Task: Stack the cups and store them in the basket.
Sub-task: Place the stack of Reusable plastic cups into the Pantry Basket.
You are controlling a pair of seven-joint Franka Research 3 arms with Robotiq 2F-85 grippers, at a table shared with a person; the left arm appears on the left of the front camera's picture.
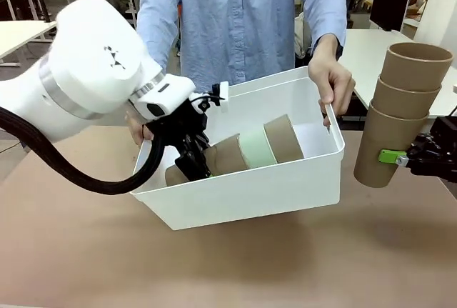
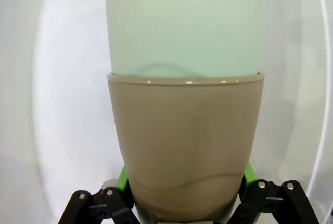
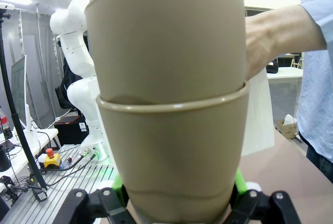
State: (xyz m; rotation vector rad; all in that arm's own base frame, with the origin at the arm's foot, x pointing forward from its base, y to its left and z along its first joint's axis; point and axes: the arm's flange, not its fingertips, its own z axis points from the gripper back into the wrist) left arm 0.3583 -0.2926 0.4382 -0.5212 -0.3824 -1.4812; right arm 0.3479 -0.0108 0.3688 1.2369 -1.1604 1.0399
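Three nested cups [image 1: 250,149] inside tilted basket [image 1: 243,197], clamped in left gripper [image 1: 194,166]; tan stack [image 1: 403,111] right of basket, clamped in right gripper [image 1: 390,156]. Front: hands [image 1: 332,79] on basket rim.

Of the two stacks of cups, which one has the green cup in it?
The stack lying in the basket, held by the left claw: its middle cup is mint green. The other stack, in the right claw, is all tan.

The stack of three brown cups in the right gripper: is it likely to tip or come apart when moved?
The stack is probably light and stiff: thin-walled cups, holding shape under the right gripper. Only the bottom cup is clamped, so the leaning upper two might slide out if tilted further.
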